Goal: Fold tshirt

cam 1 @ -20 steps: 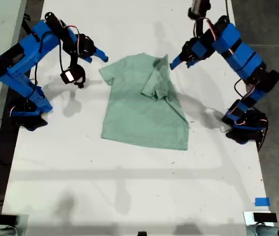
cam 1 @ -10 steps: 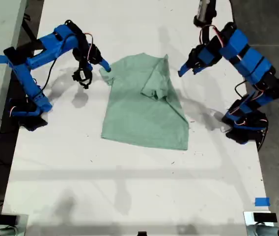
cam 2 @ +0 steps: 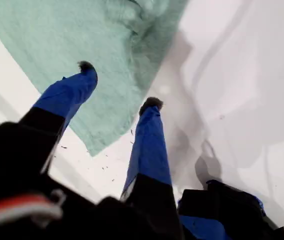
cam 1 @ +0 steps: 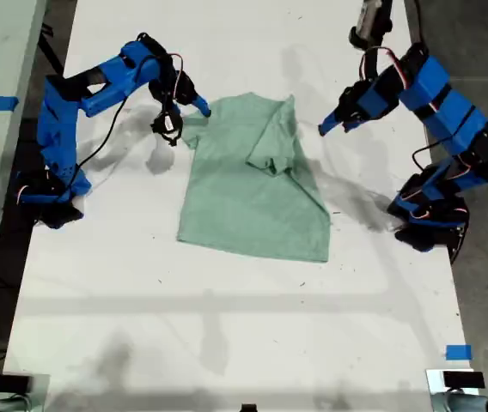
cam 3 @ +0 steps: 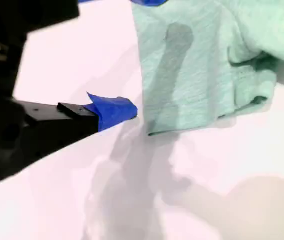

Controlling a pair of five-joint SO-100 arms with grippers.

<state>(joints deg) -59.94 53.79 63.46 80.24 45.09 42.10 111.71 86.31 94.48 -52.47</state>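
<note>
White table [cam 1: 227, 343] is filling the exterior view, and the tshirt [cam 1: 244, 197] is lying flat just toward 12 o'clock of centre, one sleeve already folded in. My first gripper [cam 2: 119, 85] is hovering wide open at the shirt's 10 o'clock sleeve, its arm reaching low. I should pinch only that edge, then carry it across smoothly. My second gripper [cam 1: 323, 129] is hanging raised at 2 o'clock, clear of the cloth; it is partly open.

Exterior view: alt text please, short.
A pale green tshirt lies on a white table, one sleeve folded inward. My first gripper hovers over its edge at the view's left, my second gripper just off it at the view's right.
</note>
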